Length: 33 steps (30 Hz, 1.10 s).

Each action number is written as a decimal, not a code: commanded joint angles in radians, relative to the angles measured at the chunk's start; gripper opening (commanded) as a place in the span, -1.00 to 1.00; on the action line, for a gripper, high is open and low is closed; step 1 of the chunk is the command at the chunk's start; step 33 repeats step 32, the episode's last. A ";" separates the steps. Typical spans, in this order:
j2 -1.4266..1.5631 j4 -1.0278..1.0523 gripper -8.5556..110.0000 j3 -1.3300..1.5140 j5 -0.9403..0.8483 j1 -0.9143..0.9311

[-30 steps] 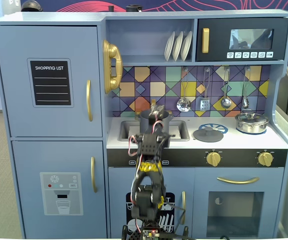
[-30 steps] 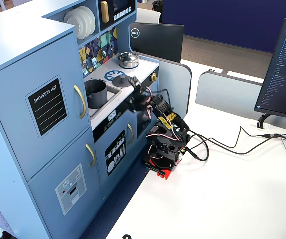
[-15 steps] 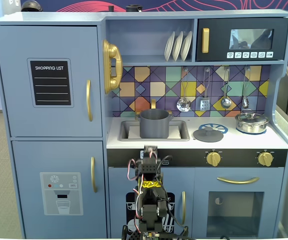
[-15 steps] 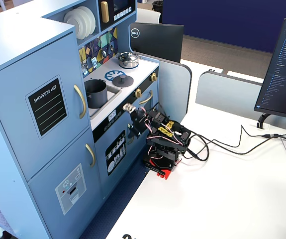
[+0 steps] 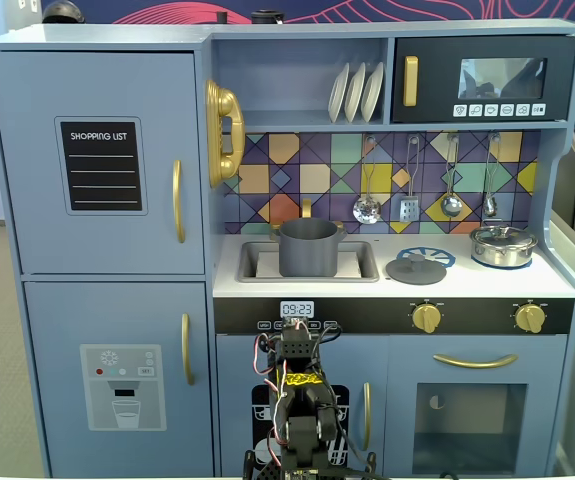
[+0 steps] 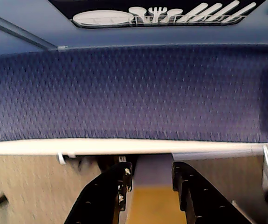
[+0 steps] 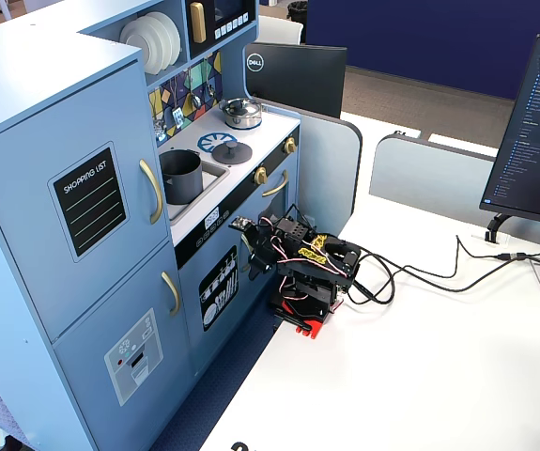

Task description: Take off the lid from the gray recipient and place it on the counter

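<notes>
The round matte dark gray lid point(image 5: 416, 268) lies on the pale worktop point(image 5: 557, 281) beside the open gray pot point(image 5: 308, 247) — apparently done — the hand point(image 6: 150, 179) slightly parted, empty.

Both fixed views are evenly bright and sharp, with soft, faint shadows. A pale reflection sits on the microwave window point(image 5: 502, 77). The wrist view is dimmer and soft: the carpet point(image 6: 134, 93) ahead of the gripper point(image 6: 150, 179) is blurred, and the fingers point(image 6: 110, 193) are underexposed
</notes>
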 commanded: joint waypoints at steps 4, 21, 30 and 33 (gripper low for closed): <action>-0.005 0.170 -0.79 -0.002 0.054 0.043; -0.003 0.170 -0.73 -0.002 0.054 0.046; -0.003 0.170 -0.72 -0.002 0.054 0.046; -0.003 0.170 -0.72 -0.002 0.054 0.046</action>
